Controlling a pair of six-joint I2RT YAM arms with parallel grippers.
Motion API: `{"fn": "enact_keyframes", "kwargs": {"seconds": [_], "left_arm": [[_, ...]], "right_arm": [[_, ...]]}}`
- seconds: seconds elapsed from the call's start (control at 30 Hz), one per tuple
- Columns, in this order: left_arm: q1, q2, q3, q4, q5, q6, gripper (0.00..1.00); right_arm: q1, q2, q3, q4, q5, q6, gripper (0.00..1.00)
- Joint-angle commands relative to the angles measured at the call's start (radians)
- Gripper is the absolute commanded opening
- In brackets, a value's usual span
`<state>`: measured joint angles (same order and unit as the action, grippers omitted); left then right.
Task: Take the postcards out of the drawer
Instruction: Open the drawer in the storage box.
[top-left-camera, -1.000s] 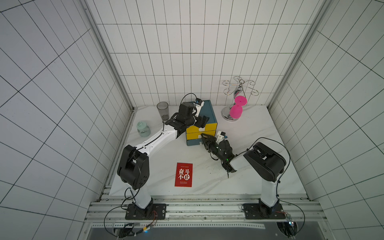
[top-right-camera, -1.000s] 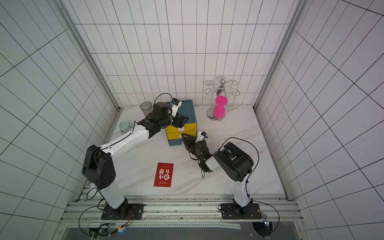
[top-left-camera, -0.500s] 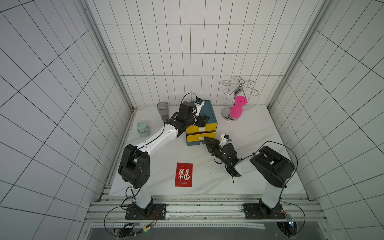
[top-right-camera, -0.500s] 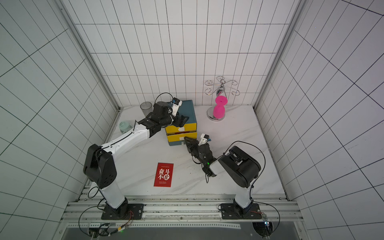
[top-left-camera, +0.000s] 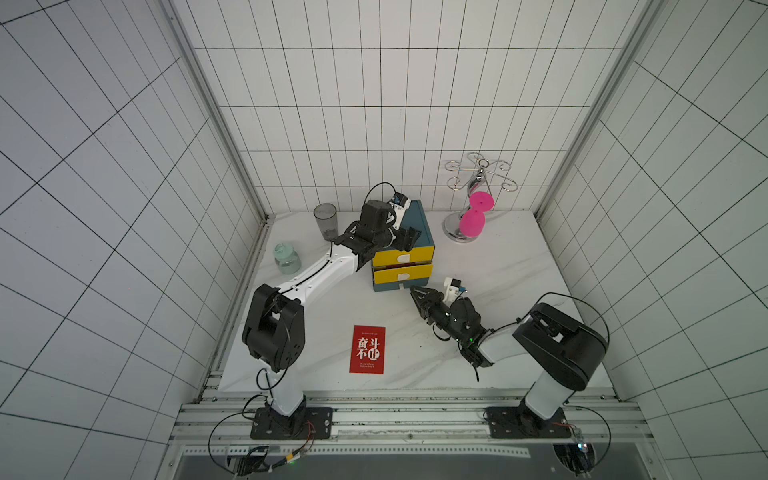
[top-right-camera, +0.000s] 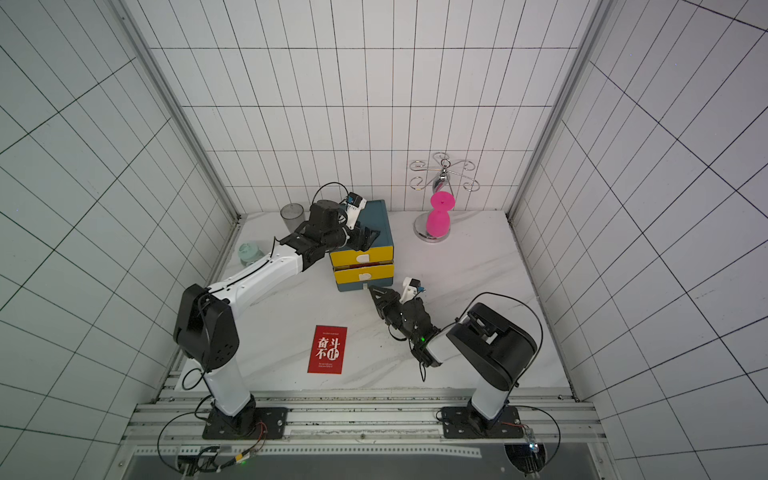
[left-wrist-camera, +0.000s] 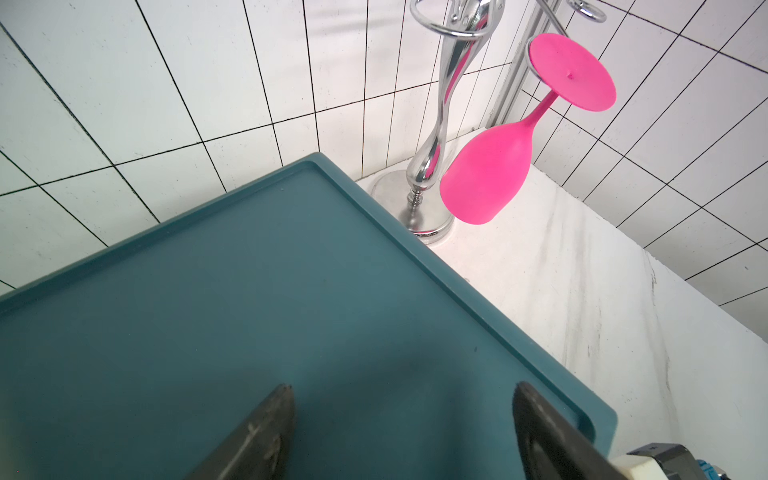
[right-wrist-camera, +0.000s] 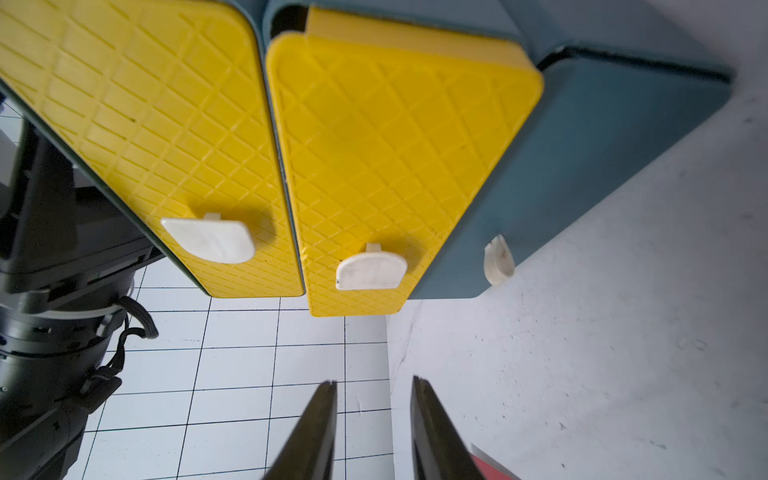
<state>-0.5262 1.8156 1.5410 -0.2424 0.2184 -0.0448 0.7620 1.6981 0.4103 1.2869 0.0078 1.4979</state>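
One flat red lettered card (top-left-camera: 367, 349), one teal cabinet (top-left-camera: 422, 219) with two yellow drawer fronts (top-left-camera: 419, 254), perhaps a third teal; one grey tumbler (top-left-camera: 325, 221), one pale-green jar (top-left-camera: 286, 259), one pink goblet (top-left-camera: 471, 222), one chrome rack (top-left-camera: 451, 231).

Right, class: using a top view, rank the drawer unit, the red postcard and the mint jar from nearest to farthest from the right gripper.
1. Drawer unit: directly ahead of the right gripper, which is at its lower front.
2. Red postcard: lying flat, back toward the arm bases.
3. Mint jar: far over on the left side.
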Motion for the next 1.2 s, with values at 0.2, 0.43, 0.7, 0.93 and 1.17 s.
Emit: {"fn": "enact_keyframes", "kwargs": {"seconds": [0.2, 0.43, 0.7, 0.93, 1.17], "left_arm": [[0.011, 0.050, -0.027, -0.092, 0.009, -0.039, 0.81], [0.010, 0.047, -0.028, -0.097, 0.000, -0.031, 0.81], [0.009, 0.038, -0.034, -0.108, 0.001, -0.027, 0.81], [0.011, 0.031, -0.042, -0.106, 0.008, -0.028, 0.82], [0.012, 0.028, -0.046, -0.104, 0.014, -0.023, 0.82]], "right_arm": [[0.031, -0.058, -0.066, -0.018, -0.003, 0.030, 0.33], [0.036, -0.090, -0.088, -0.026, -0.008, 0.034, 0.33], [0.014, -0.053, -0.038, -0.038, -0.001, 0.023, 0.51], [0.013, 0.078, 0.047, 0.049, 0.015, 0.037, 0.57], [-0.008, 0.117, 0.102, 0.059, 0.033, 0.020, 0.58]]}}
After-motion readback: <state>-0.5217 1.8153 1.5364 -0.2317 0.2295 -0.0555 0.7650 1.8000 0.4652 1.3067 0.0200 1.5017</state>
